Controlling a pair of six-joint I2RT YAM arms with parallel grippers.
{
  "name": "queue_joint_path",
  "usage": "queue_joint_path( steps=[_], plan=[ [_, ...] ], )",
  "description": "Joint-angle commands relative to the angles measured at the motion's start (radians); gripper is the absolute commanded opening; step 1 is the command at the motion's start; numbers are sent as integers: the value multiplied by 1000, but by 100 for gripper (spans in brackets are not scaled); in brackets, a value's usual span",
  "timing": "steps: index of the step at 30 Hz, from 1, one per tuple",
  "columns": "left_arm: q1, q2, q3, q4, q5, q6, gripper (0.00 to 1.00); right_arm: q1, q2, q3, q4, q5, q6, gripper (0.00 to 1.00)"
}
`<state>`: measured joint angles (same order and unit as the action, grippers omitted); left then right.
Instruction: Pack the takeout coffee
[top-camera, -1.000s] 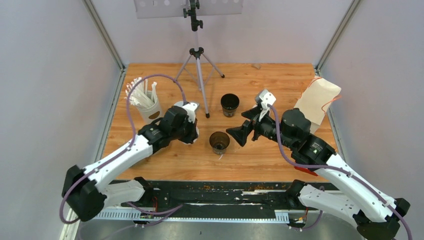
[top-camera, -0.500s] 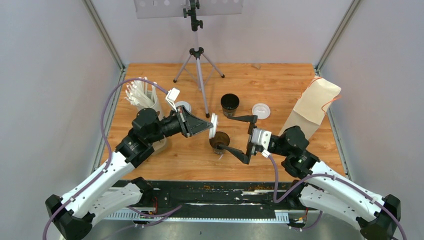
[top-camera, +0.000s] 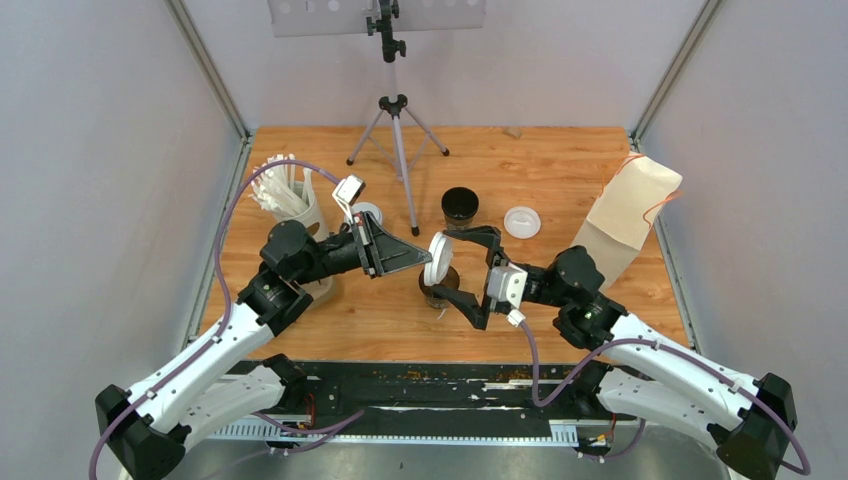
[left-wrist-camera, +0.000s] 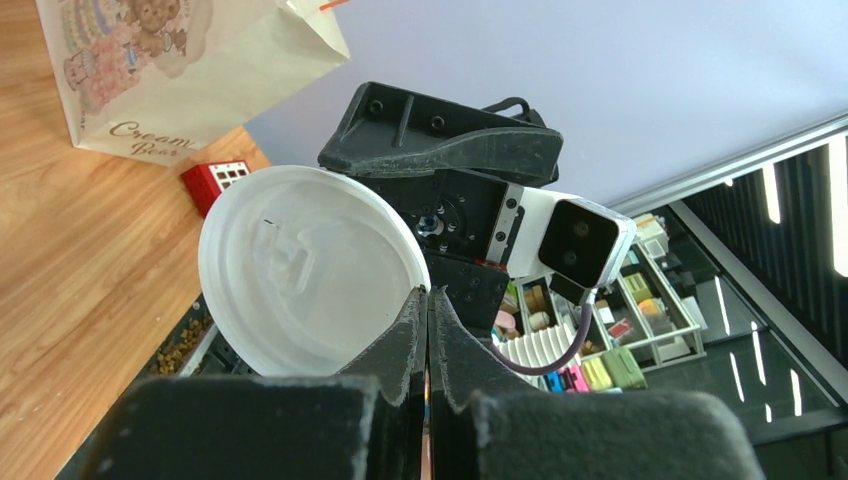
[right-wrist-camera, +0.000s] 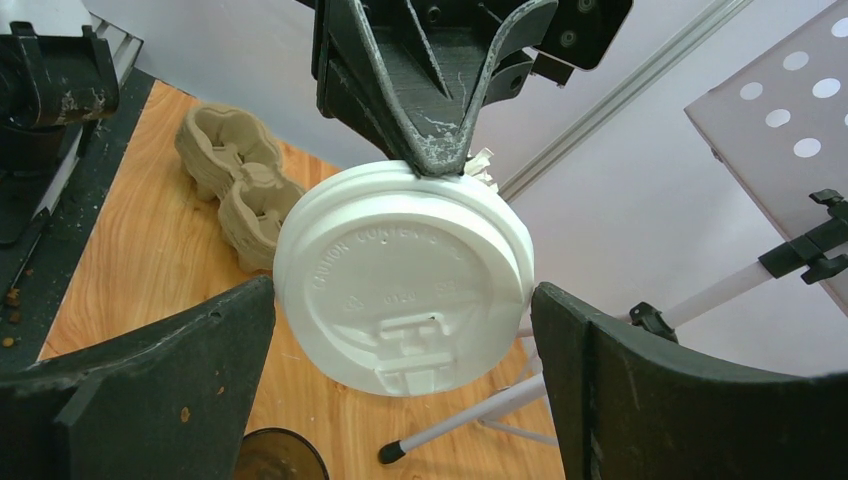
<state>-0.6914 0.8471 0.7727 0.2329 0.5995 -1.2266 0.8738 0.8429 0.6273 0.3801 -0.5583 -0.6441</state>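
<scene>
A white lid (right-wrist-camera: 400, 280) is held on edge in the air by the left end effector (top-camera: 427, 260), whose jaws are pinched shut on the rim at the lid's 12 o'clock, as seen from the right wrist. The right end effector (top-camera: 450, 268) is spread wide, with one finger at about the lid's 8 o'clock and the other at about 4 o'clock. No grip has been made with it yet — a handover is judged to be in hand.

In the overhead view the lid hangs high above an open black cup (top-camera: 439, 287) near the middle of the counter (top-camera: 560, 150). A second cup (top-camera: 460, 208), also uncovered, stands at its 12 o'clock, and a spare lid (top-camera: 522, 221) lies at about 2 o'clock. The paper bag (top-camera: 625, 215) stands at the counter's 3 o'clock edge and the cup of straws (top-camera: 290, 205) near 10 o'clock. The pulp carrier (right-wrist-camera: 235, 190) is partly hidden beneath the left arm.

Several things could go wrong. If the pinch is released before the wide jaws are closed, the lid would be dropped and could roll away or land askew on the cup. If the thin plastic is squeezed hard across its width, it may be buckled or sprung out sideways. Whether the cup is filled cannot be told for certain.
</scene>
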Motion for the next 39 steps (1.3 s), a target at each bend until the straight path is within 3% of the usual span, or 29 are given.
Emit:
queue_joint_path(
  steps=[1,8,16,20,27,30,33,39],
  plan=[
    [2,-8,-9,50,32,-19,0,5,2,38,9,-2,-47,98],
    [2,-15,-3,7,22,5,0,5,5,34,1,-6,-48,85],
    [1,-24,2,-3,-13,6,1,5,-8,31,-21,11,-54,84],
    [3,-27,42,-85,-65,94,40,5,-7,47,-103,45,-58,83],
    [4,-24,208,-559,-406,552,76,5,20,168,-429,190,97,84],
    [22,-23,209,-621,-528,640,82,16,77,255,-578,327,182,83],
    [75,-7,209,-665,-550,657,83,50,169,360,-759,462,228,83],
    [323,17,144,-687,-354,581,81,66,419,603,-1064,550,356,85]
  ],
)
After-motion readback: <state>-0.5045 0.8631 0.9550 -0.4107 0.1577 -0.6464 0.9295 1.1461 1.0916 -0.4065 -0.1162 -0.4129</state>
